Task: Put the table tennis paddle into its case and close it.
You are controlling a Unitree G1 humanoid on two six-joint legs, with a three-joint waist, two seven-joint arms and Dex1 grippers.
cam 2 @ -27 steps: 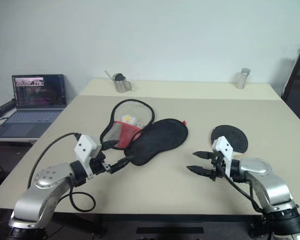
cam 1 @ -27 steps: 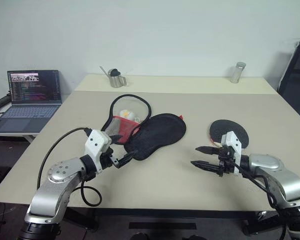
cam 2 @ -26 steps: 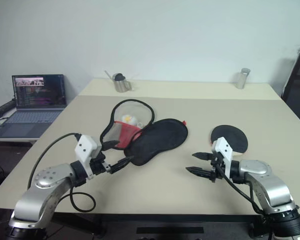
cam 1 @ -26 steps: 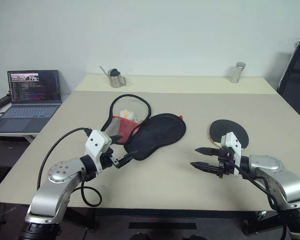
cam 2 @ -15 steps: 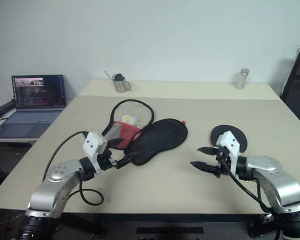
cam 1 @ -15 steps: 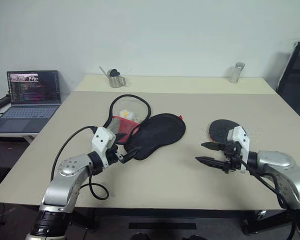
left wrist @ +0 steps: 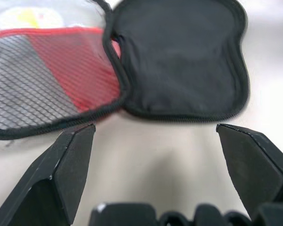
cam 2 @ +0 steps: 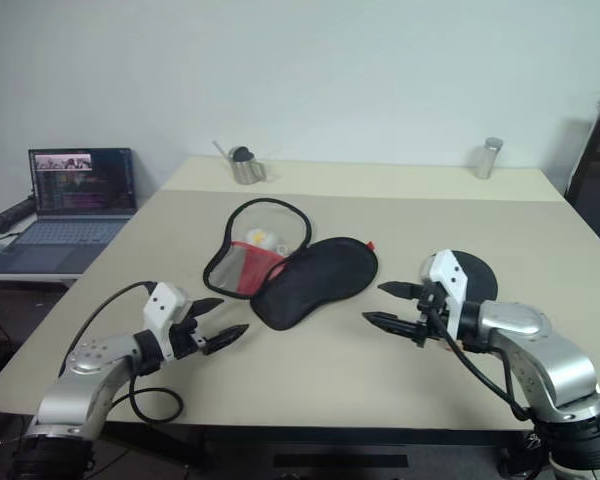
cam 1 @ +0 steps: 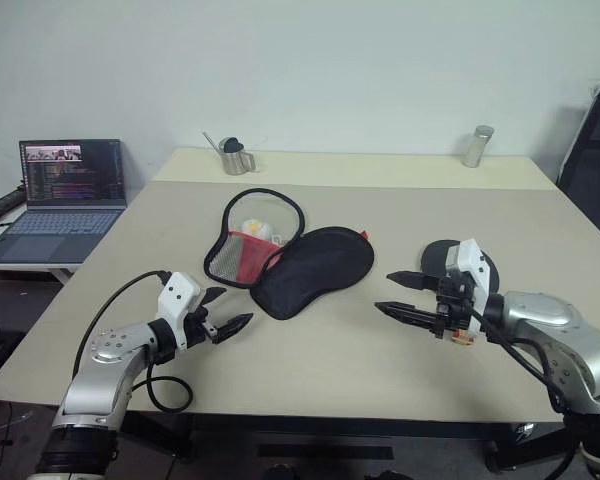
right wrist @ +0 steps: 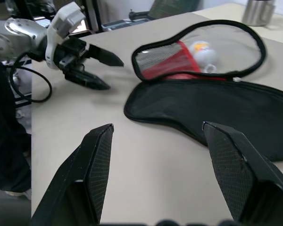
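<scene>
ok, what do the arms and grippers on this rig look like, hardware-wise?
Both arms have rounded silver-grey shells with black joints. Each wrist carries a white block-shaped housing. The left gripper and right gripper each have two black fingers tapering to points; up close the inner pads show a fine cross-hatched texture. A loose black cable loops along each forearm. No markings are legible.

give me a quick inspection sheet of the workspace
surface: beige table, bare at front
job's things: case unzipped, lying open mid-table; table tennis paddle flat behind the right gripper, not in the case
clutter: metal cup and shaker at far edge
grippers: left gripper open, empty, near the case; right gripper open, empty
cables: black cable looped at the left arm
surroundings: open laptop on side desk at left
</scene>
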